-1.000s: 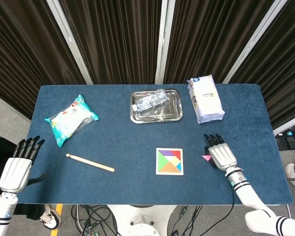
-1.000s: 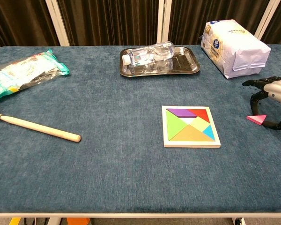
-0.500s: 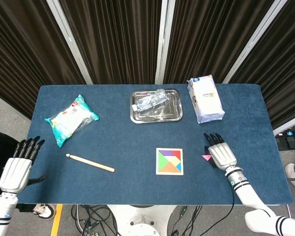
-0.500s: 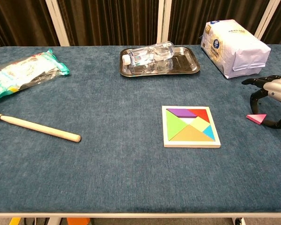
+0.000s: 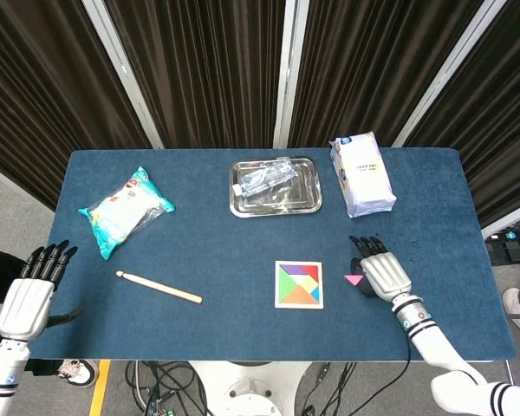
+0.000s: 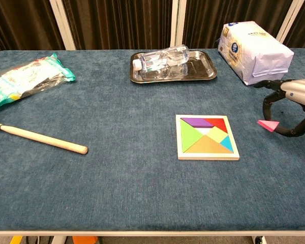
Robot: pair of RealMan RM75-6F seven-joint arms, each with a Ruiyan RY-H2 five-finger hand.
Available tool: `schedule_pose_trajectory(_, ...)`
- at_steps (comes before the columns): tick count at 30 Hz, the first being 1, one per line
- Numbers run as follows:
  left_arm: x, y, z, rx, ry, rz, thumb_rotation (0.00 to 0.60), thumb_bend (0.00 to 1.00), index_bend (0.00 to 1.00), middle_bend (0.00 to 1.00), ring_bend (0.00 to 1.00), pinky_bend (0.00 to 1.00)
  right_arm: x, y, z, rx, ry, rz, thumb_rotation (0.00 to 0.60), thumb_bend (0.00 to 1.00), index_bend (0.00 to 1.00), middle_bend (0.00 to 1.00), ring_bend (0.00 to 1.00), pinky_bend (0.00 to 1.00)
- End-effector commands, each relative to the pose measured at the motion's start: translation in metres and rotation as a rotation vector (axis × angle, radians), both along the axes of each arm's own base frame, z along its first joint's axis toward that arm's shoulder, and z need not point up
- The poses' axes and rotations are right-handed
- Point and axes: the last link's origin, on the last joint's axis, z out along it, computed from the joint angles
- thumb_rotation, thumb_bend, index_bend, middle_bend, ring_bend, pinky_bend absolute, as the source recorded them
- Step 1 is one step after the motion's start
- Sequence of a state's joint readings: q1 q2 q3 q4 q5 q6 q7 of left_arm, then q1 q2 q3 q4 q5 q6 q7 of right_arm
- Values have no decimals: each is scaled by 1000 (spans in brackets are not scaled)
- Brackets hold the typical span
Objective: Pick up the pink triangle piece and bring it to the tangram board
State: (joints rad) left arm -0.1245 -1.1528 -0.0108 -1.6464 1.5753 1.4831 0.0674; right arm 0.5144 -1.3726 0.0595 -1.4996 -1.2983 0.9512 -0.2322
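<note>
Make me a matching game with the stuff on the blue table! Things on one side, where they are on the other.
Things:
1. pink triangle
2. water bottle
3. wooden stick
4. tangram board

Places:
A. lying in the metal tray
B. flat on the table, just left of the triangle
C. pinched in the right hand
D. on the table's left side, near the snack bag

Pairs: 1-C, 2-A, 3-D, 4-B
</note>
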Motion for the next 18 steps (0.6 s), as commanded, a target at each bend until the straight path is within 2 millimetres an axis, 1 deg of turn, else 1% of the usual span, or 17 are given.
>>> schedule_pose_trajectory(1, -1, 0, 1, 3, 0, 1, 600, 0, 0, 0, 0, 0, 23, -1, 5, 0, -10, 35, 600, 265, 597, 0, 0, 0)
schedule_pose_trajectory(5, -1, 0, 4, 10, -5, -1, 600, 0, 0, 0, 0, 0, 45, -2, 1, -2, 10, 62, 600, 265, 597, 0, 0, 0)
schedule_pose_trajectory(9, -2, 0, 5, 12, -9, 0, 600, 0, 0, 0, 0, 0, 67, -6, -8, -10, 30, 70, 600, 266, 596, 0, 0, 0)
schedule_pose_trajectory(15, -3, 1, 6, 8, -13, 1, 600, 0, 1, 0, 0, 0, 91, -11, -25, 1, 53, 46, 600, 265, 596, 0, 0, 0)
schedule_pose_trajectory(18, -4, 0, 6, 8, -15, 3, 600, 0, 1, 0, 0, 0, 98, -11, -32, 7, 69, 34, 600, 265, 596, 0, 0, 0)
